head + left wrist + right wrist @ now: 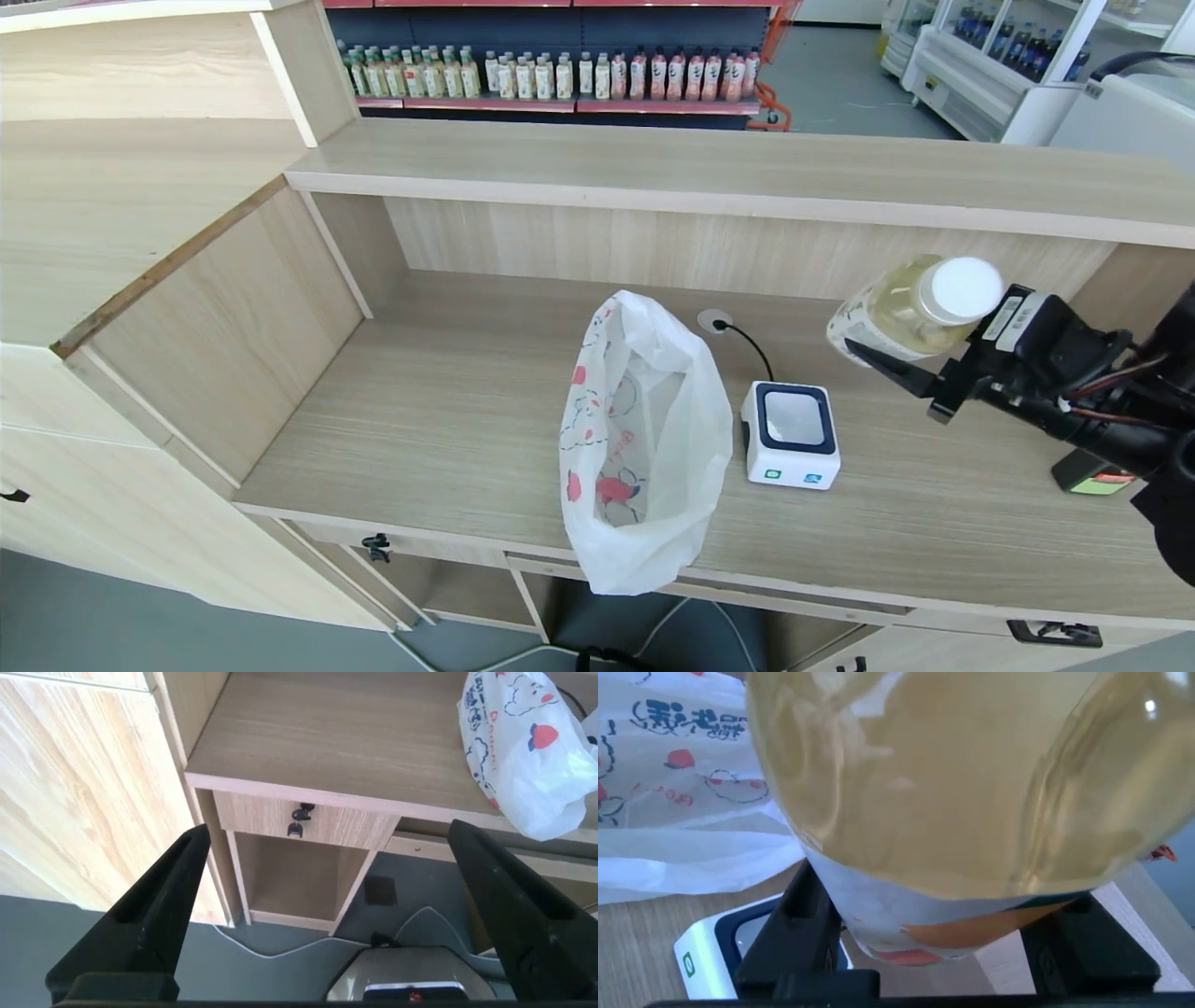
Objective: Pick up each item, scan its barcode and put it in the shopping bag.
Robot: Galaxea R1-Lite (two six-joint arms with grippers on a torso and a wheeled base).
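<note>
A clear bottle of pale yellow drink (910, 311) with a white cap hangs in the air at the right, above the counter and to the right of the scanner. My right gripper (901, 366) is shut on the bottle (971, 812), which lies tilted with its cap toward me. The white barcode scanner (791, 434) with a dark window sits on the wooden counter, its corner (719, 952) showing below the bottle. The white printed shopping bag (644, 439) stands open just left of the scanner. My left gripper (336, 915) is open and holds nothing, raised in front of the counter's left part.
A raised wooden ledge (728, 177) runs behind the counter and a side panel (224, 327) closes its left end. The scanner's black cable (747, 343) runs to a grommet. A dark green-edged object (1092, 476) lies at the far right. A keyed drawer (301, 821) sits under the counter.
</note>
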